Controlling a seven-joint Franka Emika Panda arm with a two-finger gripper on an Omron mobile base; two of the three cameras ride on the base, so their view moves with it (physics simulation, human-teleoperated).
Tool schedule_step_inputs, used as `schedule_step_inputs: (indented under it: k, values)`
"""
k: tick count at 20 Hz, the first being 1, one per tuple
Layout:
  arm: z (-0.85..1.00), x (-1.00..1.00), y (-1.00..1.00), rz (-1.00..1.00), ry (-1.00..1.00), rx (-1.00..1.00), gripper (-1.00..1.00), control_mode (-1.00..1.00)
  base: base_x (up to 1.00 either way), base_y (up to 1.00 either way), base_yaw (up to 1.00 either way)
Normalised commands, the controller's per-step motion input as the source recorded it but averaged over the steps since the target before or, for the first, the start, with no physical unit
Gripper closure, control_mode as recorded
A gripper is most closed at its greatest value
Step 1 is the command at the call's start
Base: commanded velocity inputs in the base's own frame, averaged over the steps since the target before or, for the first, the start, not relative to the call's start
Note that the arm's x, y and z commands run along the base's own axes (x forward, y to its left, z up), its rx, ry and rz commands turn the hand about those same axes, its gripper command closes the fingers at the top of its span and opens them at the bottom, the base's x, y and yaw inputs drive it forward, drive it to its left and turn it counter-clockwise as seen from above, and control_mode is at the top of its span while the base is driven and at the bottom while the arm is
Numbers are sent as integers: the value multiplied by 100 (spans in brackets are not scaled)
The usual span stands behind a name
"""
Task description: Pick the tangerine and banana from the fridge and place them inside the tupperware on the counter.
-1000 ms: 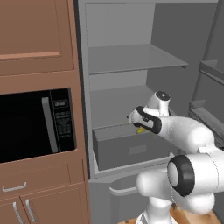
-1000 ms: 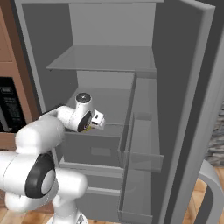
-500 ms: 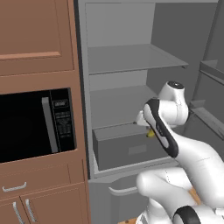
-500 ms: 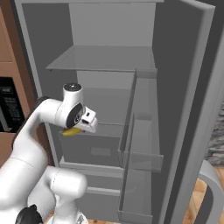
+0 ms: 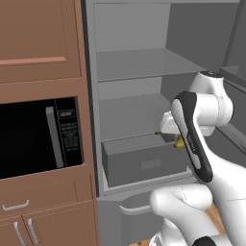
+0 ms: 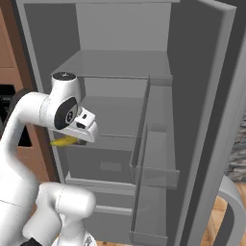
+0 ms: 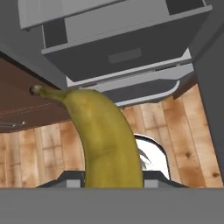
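While the tool [image 7: 113, 177] is pinched on the banana [image 7: 103, 135], your whole next move hangs on how that fruit lies in the grip. In the hand view its long axis runs up the picture from between the fingertips, curving toward the stem end, so the banana lies crosswise to the tool. In the left base view you see only a bit of yellow [image 5: 179, 142] under the wrist, just in front of the fridge [image 5: 139, 101], about level with the top of its grey drawer [image 5: 144, 161]. In the right base view the banana [image 6: 65, 141] pokes out to the camera's left of the tool [image 6: 76, 140], clear of the shelves.

The tool looks down past the drawer front toward the wooden floor [image 7: 175, 127] (so the fruit is already outside the fridge). You cannot see the tupperware or the tabletop from here, and I cannot tell which way they lie. My judgement: the arm will have to swing away from the fridge, and because the banana sticks out to the side of the tool, you should give its far tip room near the fridge door [image 6: 202, 120] and the cabinet beside it.
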Motion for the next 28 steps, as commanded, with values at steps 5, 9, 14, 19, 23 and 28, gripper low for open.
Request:
schedule_step_inputs:
  k: [5,9,14,19,23,28]
  values:
    - [33,-79,0,0,9,0,100,-100,0,0,0]
    - [0,-50,0,0,0,0,100,100,-50,0,0]
    - [0,0,0,0,0,0,100,100,-85,27,1]
    - [0,0,0,0,0,0,100,100,-4,88,5]
    - [0,0,0,0,0,0,100,100,24,100,2]
    - [0,0,0,0,0,0,100,100,30,100,0]
